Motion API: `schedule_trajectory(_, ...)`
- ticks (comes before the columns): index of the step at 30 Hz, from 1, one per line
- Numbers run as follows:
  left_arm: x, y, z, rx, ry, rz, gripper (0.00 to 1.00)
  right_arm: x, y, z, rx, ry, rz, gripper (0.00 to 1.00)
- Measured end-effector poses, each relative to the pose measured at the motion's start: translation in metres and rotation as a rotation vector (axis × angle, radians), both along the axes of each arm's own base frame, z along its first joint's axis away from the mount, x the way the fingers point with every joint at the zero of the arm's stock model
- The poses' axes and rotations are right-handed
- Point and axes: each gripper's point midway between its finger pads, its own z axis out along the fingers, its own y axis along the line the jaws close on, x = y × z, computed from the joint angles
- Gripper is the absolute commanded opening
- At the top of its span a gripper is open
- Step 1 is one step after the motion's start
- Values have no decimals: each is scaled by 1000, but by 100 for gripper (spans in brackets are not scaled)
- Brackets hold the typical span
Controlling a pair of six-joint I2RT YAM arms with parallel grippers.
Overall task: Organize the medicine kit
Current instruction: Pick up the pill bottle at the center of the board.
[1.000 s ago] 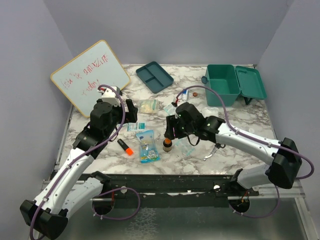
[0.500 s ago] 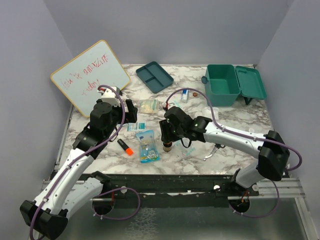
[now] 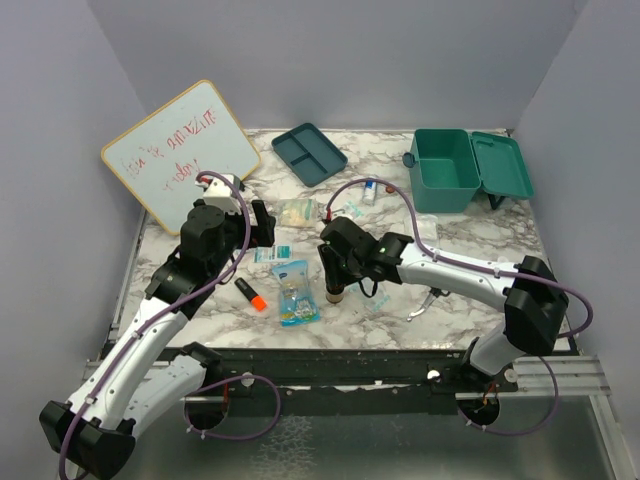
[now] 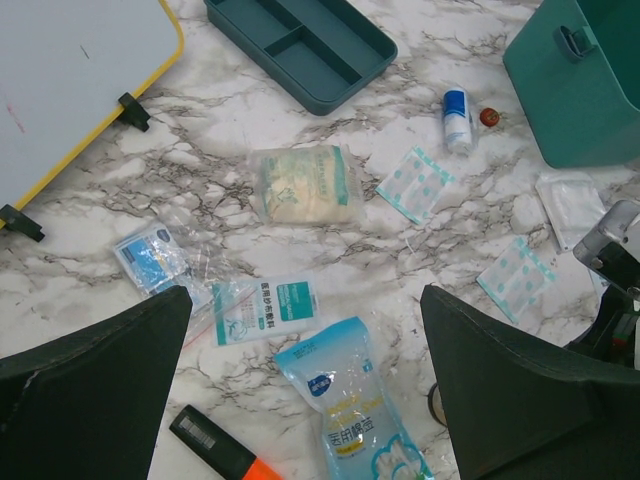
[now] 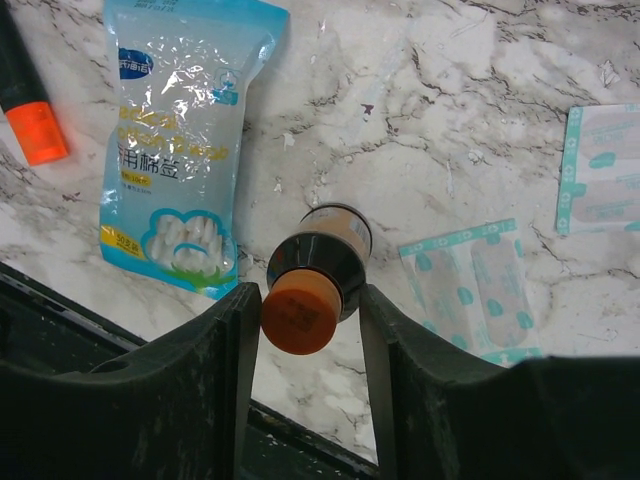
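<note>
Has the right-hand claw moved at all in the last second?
Yes. In the top view the right gripper has come down toward the table. It was just above the small brown bottle, which stayed put, and now straddles it.

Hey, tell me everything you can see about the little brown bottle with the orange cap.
The bottle is small, dark brown and glass-like, with a pale label band and an orange cap on. It stands upright on the marble table, between the swab pouch and a plaster strip, touching neither. The right gripper straddles it, its fingers close on both sides; whether they press it cannot be told.
</note>
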Motion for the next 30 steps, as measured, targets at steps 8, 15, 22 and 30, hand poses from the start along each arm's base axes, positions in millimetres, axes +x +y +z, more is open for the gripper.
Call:
schedule_trajectory(8, 0, 0, 0, 1, -1, -2, 99, -2, -4, -2, -23, 3, -7, 34)
schedule_trajectory(15, -1, 0, 1, -1, -3, -2, 99, -1, -6, -1, -30, 0, -13, 18)
schedule_trajectory(22, -1, -1, 2, -3, -7, -4, 99, 10, -11, 17, -54, -51, -58, 1)
schedule_trajectory(30, -3, -3, 0, -2, -2, -16, 99, 56, -17, 88, -56, -263, -189, 1)
